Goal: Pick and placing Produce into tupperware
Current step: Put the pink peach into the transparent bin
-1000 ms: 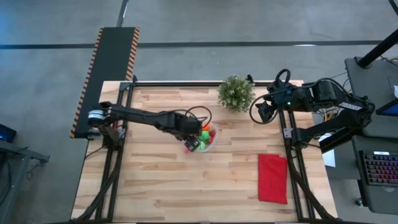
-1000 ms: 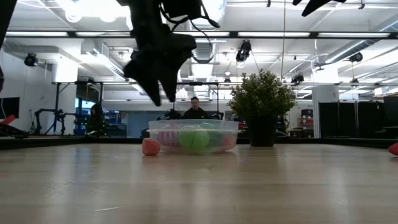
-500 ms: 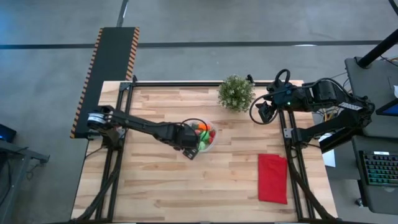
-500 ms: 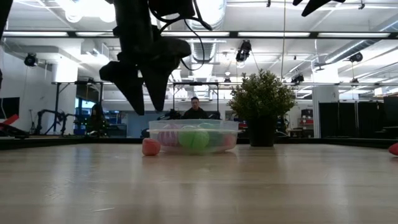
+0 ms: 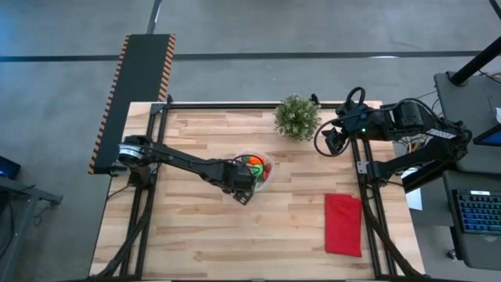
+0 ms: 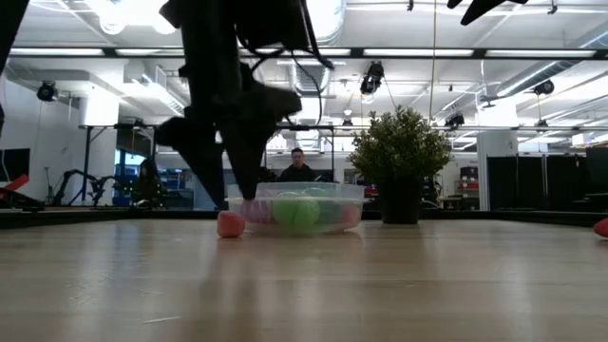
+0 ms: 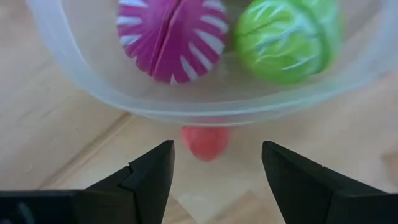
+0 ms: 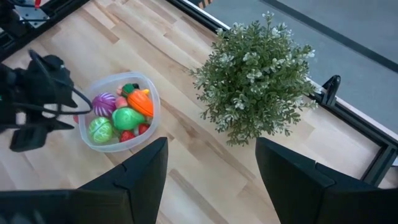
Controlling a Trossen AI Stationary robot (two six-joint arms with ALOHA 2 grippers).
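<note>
The clear round bowl (image 5: 268, 178) sits mid-table and holds toy produce: a purple piece (image 7: 171, 38), a green one (image 7: 287, 37) and an orange one (image 8: 140, 101). One pink-red piece (image 7: 206, 142) lies on the wood just outside the bowl's wall (image 6: 323, 195), also seen in the low view (image 6: 230, 224). My left gripper (image 7: 216, 149) is open and points down above that piece (image 6: 230, 195), a finger on either side, touching nothing. My right gripper (image 8: 211, 186) waits open at the table's far right, beside the potted plant (image 5: 297, 116).
The potted plant (image 6: 400, 152) stands at the far edge, right of the bowl. A flat red cloth (image 5: 343, 224) lies near the right near corner. Bare wood lies left of and in front of the bowl. A person shows in the room behind the bowl.
My left gripper has moved off the bowl toward the table's near edge, then come down over the pink-red piece beside the bowl. The piece and the bowl have stayed where they were.
</note>
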